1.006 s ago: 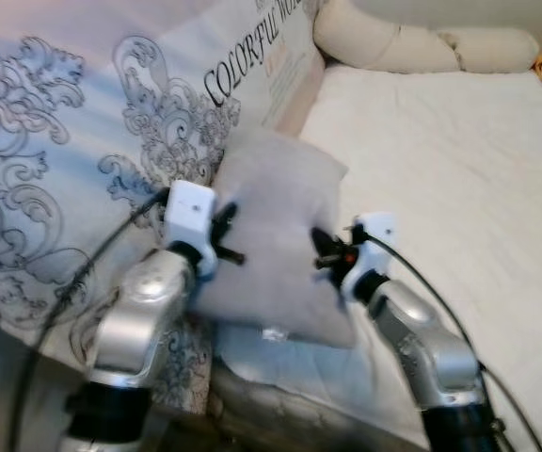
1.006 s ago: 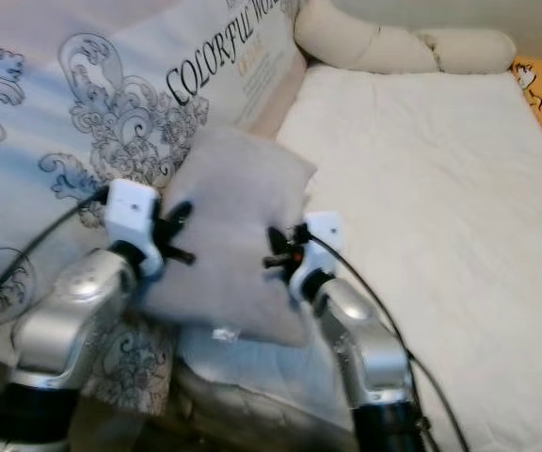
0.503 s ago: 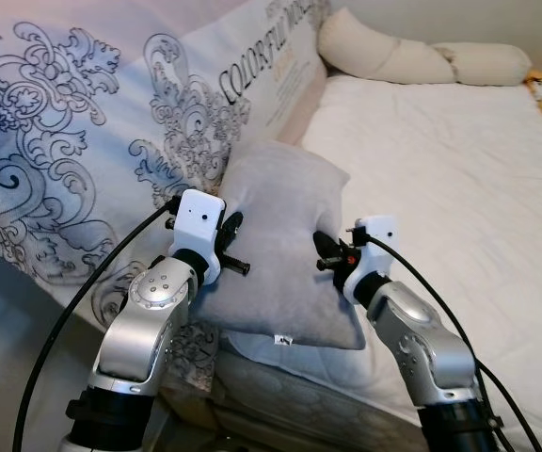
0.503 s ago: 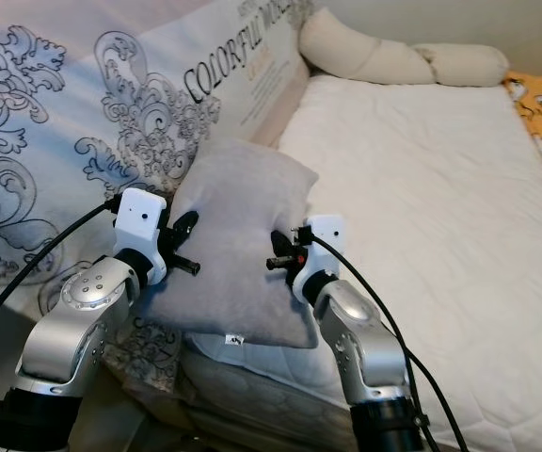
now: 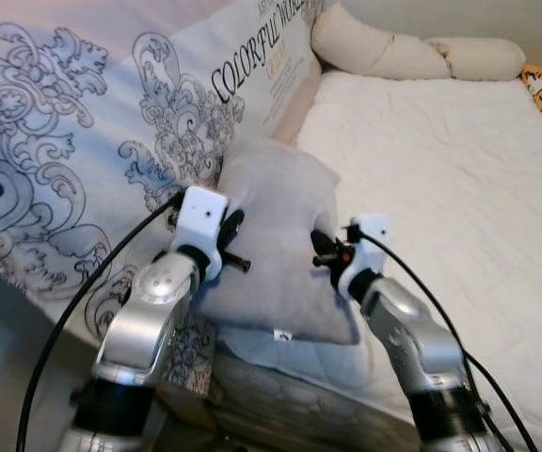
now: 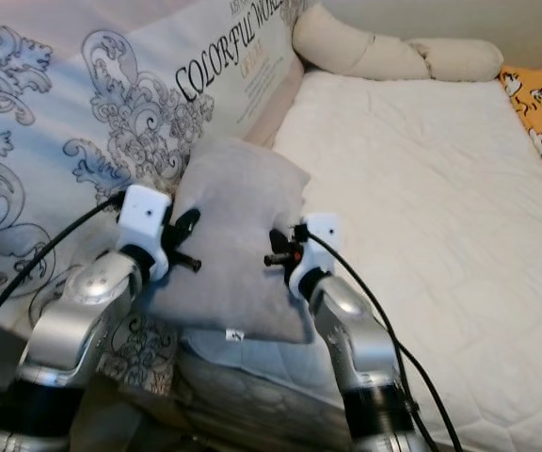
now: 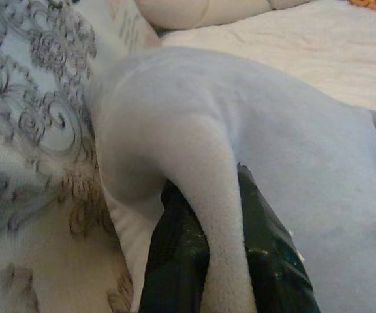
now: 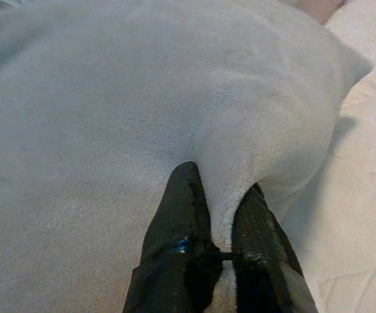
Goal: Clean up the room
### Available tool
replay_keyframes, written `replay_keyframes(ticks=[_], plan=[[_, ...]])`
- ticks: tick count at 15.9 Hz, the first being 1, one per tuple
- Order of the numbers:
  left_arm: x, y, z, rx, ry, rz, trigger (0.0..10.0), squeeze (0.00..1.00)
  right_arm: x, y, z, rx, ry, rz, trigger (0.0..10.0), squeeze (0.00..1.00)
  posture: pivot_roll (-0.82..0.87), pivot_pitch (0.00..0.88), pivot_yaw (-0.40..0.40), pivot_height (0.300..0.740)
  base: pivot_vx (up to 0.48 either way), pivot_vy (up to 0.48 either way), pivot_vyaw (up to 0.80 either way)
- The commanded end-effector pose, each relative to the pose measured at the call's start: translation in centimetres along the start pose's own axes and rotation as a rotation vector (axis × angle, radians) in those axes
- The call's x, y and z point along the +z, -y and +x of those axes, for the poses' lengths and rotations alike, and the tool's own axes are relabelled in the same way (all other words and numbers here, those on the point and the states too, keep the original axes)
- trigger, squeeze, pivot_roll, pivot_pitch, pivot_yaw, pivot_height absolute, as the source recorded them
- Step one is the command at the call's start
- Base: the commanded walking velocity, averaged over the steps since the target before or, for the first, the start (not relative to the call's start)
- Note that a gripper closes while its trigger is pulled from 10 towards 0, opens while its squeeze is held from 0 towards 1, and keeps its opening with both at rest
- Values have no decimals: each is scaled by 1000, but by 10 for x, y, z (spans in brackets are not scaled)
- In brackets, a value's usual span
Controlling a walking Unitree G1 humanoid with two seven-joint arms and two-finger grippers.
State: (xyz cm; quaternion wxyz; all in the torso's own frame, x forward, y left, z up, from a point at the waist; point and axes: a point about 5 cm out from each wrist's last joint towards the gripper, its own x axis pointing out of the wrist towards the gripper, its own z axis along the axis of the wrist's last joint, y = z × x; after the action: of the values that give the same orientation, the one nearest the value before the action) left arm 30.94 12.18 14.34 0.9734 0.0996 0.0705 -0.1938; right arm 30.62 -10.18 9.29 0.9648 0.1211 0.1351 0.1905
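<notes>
Pillow pinched on both sides at the bed's near edge.
Head view: soft grey plush pillow [image 5: 276, 250] over the white quilted mattress [image 5: 459, 179] edge. Wrist views: my left gripper [image 7: 224, 261] and right gripper [image 8: 222, 218] each clamp a fold.

Compared with half a second earlier, the grey pillow [image 5: 276, 247], pinched between the left gripper [image 5: 231, 247] and right gripper [image 5: 320, 252], seems barely shifted; mostly the camera tilts, and the picture turns slightly blurrier.
</notes>
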Motion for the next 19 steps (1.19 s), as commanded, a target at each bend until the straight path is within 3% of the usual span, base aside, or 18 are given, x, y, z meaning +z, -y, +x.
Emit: replay_keyframes(ticks=[1, 3, 4, 5, 9, 11, 13, 14, 15, 19], plan=[[15, -10, 11, 10, 65, 82, 10000, 0, 7, 7, 8, -42, 46, 4, 10000, 0, 50, 0, 54, 740, 0, 0, 0], [26, -15, 34, -19, 72, 198, 10000, 0, 1, 14, 23, -89, 11, 36, 10000, 0, 44, 0, 42, 740, 0, 0, 0], [28, -15, 37, -26, 74, 223, 10000, 0, 0, 15, 25, -98, 3, 43, 10000, 0, 44, 0, 42, 740, 0, 0, 0], [41, -18, 50, -25, 92, 254, 10000, 0, -2, 14, 38, -128, -25, 44, 10000, 0, 42, 0, 54, 740, 0, 0, 0], [43, -32, 56, 13, 77, 355, 10000, 0, -16, 2, 52, -141, -101, 58, 10000, 0, 88, 10, 72, 740, 0, 0, 0], [30, -42, 50, 46, 49, 454, 10000, 0, -22, -6, 55, -130, -123, 145, 10000, 0, 112, 32, 66, 740, 0, 0, 0], [18, -46, 46, 76, 36, 450, 10000, 0, -34, -8, 53, -149, -159, 177, 10000, 0, 128, 35, 59, 740, 0, 0, 0], [13, -48, 45, 93, 40, 471, 10000, 0, -39, -4, 51, -189, -171, 194, 10000, 1000, 133, 40, 56, 740, 0, 0, 0], [7, -49, 44, 103, 40, 514, 10000, 0, -44, -2, 49, -213, -174, 224, 10000, 1000, 135, 42, 54, 740, 0, 0, 0], [-13, -54, 45, 182, 12, 535, 10000, 0, -55, 7, 39, -214, -146, 233, 10000, 1000, 95, 29, 73, 740, 0, 0, 0]])
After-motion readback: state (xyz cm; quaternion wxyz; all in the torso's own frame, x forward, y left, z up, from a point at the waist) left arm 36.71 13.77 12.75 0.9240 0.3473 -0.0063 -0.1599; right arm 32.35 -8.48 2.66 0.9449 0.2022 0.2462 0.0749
